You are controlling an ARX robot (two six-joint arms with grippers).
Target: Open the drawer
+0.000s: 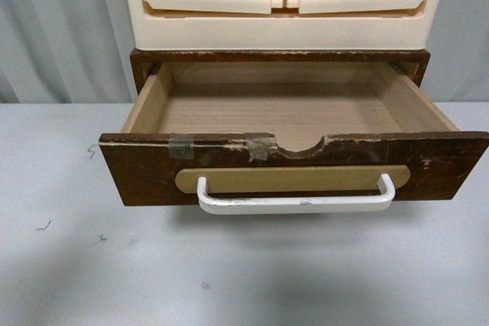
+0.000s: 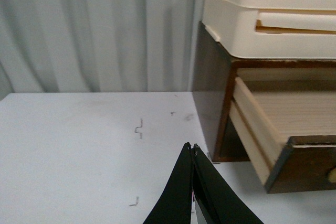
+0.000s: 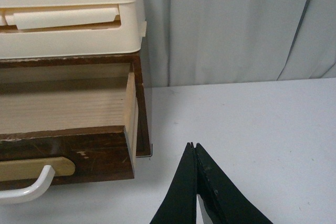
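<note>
The wide dark brown worn wooden drawer stands pulled well out of its dark brown wooden cabinet at the far middle of the pale grey table. Its pale wood inside is bare, and its white bar handle on a tan oval plate faces the near edge. The job looks all but done, and the danger from here, to my eye, lies in doing more. Another pull could bring the drawer clear of the cabinet, so that its front drops onto the table, or could drag the whole stack nearer and unsettle the cream plastic drawers resting on top. The chipped top edge, patched with two strips of grey tape beside a curved notch, looks fragile and could splinter further if knocked. Neither arm touches anything: the black left pincer hangs clenched and empty over the table to the left of the cabinet. The black right pincer, likewise clenched on nothing, hangs over the table to the right, and a careless sweep inward from either could strike the drawer's open sides. The table is smooth and matt, marked with a few small dark pen strokes, and a pale grey pleated curtain closes off the far side of the room.
</note>
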